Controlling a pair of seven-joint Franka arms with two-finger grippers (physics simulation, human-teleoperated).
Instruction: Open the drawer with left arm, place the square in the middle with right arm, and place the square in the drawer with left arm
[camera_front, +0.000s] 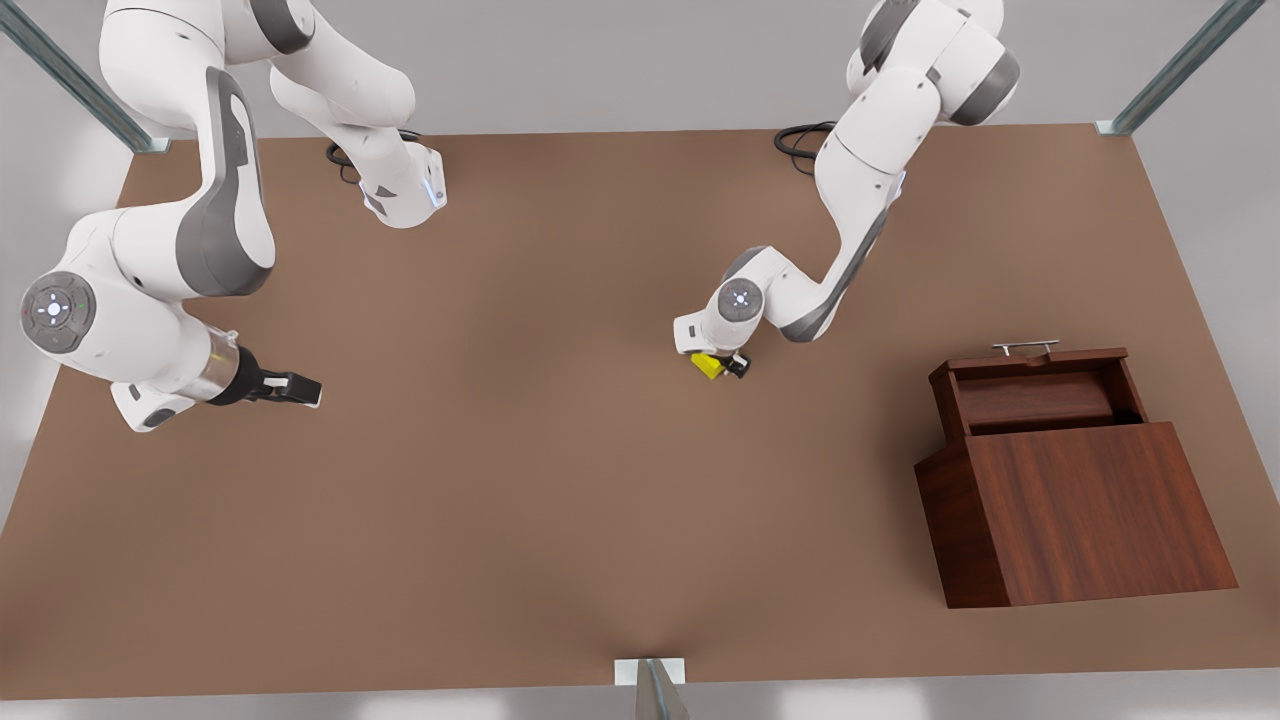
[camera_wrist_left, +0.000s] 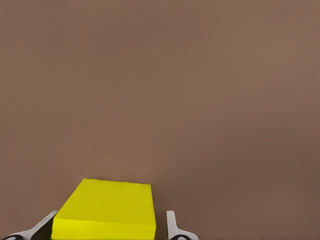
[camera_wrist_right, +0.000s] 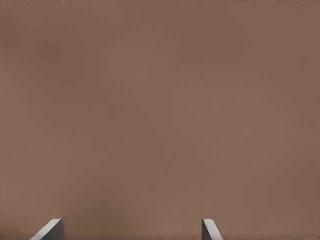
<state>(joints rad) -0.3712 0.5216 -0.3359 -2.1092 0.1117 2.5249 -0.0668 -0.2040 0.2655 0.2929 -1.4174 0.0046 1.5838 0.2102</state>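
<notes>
A flat brown tabletop (camera_front: 540, 500) fills the scene, with 2 white arms mounted at its far edge. Near the middle of the table, the left gripper (camera_front: 722, 364) points down with its fingers (camera_wrist_left: 171, 225) clamped on the small yellow square (camera_front: 709, 366), 1 finger on each side. On the front view's right stands the wooden box (camera_front: 1075, 510), its drawer (camera_front: 1040, 395) pulled open and the silver handle (camera_front: 1025, 346) facing the far edge. The right gripper (camera_front: 296, 389) waits over bare table on the front view's left, fingers (camera_wrist_right: 50, 230) spread apart and holding nothing.
</notes>
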